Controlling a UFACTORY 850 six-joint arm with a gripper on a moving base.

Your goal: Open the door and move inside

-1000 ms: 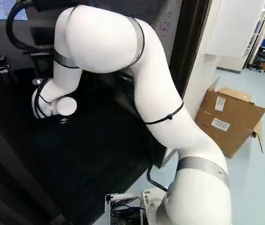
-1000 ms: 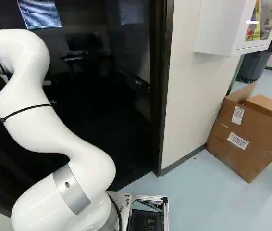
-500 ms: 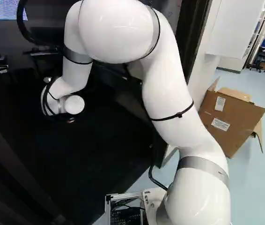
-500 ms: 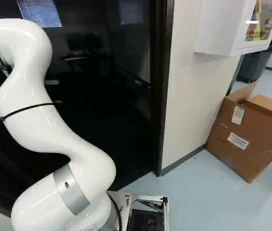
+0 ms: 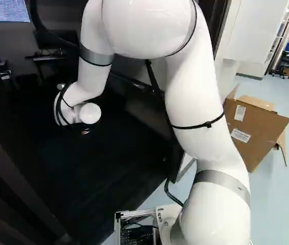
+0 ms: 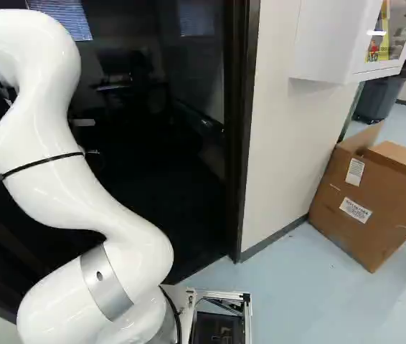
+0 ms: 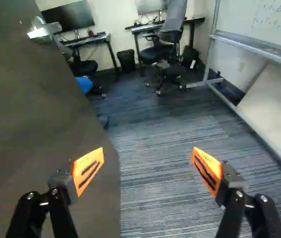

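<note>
Reaching into a dim office, the gripper (image 5: 86, 131) of a white robot arm (image 5: 195, 102) stands wide open, its grasp empty. One orange-padded finger overlaps the face of an open door (image 7: 41, 124) in the wrist view, the other appears over striped carpet (image 7: 153, 198) past the door's free edge; whether either touches the door cannot be told. A metal handle (image 7: 43, 32) juts from the door. Beyond the door is an office chair (image 7: 174, 35), across from it a whiteboard (image 7: 264, 22). Outside, well apart from the door, sits a cardboard box (image 5: 251, 130).
</note>
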